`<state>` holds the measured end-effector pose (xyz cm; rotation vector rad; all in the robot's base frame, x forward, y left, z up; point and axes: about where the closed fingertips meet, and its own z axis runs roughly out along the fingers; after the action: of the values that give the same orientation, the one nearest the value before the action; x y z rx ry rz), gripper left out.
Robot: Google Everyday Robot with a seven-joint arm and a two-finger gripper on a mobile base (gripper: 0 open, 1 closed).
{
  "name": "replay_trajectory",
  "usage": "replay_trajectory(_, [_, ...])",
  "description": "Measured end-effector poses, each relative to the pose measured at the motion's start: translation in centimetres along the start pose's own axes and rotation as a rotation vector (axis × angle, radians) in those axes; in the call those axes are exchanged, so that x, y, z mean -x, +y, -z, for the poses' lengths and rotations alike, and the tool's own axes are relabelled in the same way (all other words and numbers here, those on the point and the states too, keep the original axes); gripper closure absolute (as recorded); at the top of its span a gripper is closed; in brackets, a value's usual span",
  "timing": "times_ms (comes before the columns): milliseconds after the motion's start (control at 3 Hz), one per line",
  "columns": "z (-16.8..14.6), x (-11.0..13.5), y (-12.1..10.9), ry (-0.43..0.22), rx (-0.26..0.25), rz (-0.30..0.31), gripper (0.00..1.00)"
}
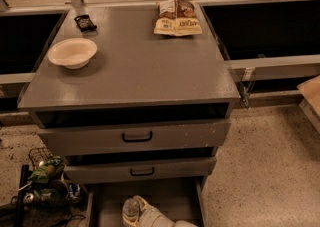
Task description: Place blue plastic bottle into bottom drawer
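Camera view: one claw [141,211], one blue plastic bottle [130,209] in bottom drawer [172,198].

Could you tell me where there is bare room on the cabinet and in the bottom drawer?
Cabinet top: bare from the bowl and snack bag to the front edge. Bottom drawer: bare floor right of the gripper and blue plastic bottle; its left front is bare too.

Mostly grey here
Grey worktop [150,66] and bottom drawer [172,200], cream bowl [72,52], tan-brown snack bag [177,18], speckled beige floor [265,171]; off-white pincer [137,210] down in that drawer.
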<state>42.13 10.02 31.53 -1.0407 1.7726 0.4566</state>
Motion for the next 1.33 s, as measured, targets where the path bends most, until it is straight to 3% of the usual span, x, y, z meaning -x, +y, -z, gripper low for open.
replay_trajectory(667, [-1.0,-2.4,1.6,0.044,0.008,-0.040,1.00])
replay_trajectory(1000, [-1.0,-2.4,1.6,0.043,0.007,-0.038,1.00])
replay_trajectory(1333, [-0.4,-2.0,2.1,0.014,-0.032,-0.014,1.00])
